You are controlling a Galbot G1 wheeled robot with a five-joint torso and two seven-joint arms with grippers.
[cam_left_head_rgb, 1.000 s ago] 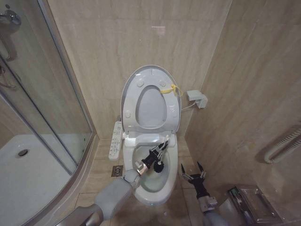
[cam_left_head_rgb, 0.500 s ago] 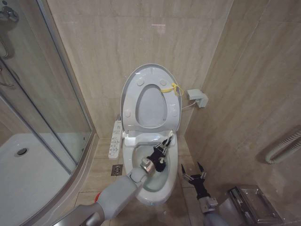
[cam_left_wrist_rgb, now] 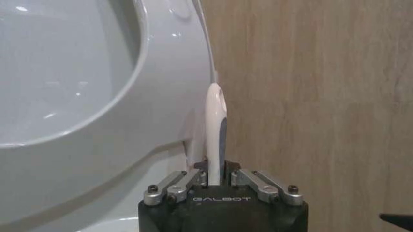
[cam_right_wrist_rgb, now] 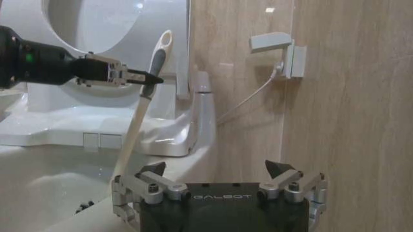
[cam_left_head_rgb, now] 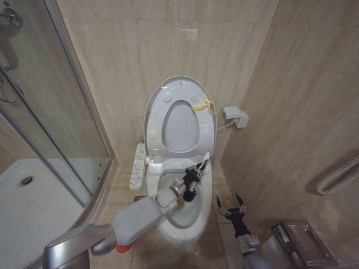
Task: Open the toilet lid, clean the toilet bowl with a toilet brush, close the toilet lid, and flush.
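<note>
Left gripper (cam_left_head_rgb: 196, 170) farther back — apparently.

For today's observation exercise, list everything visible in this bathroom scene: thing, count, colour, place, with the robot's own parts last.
toilet lid: one, white, raised against the wall, yellow tie at its edge.
toilet bowl: one, white, centre floor.
toilet brush: one, white handle, head down in the bowl.
control panel: one, white, left of the bowl.
wall box: one, white, right of the lid.
shower tray: one, white, far left.
left end effector: one, black, over the bowl, shut on the brush handle.
right end effector: one, black, open, right of the bowl.
</note>
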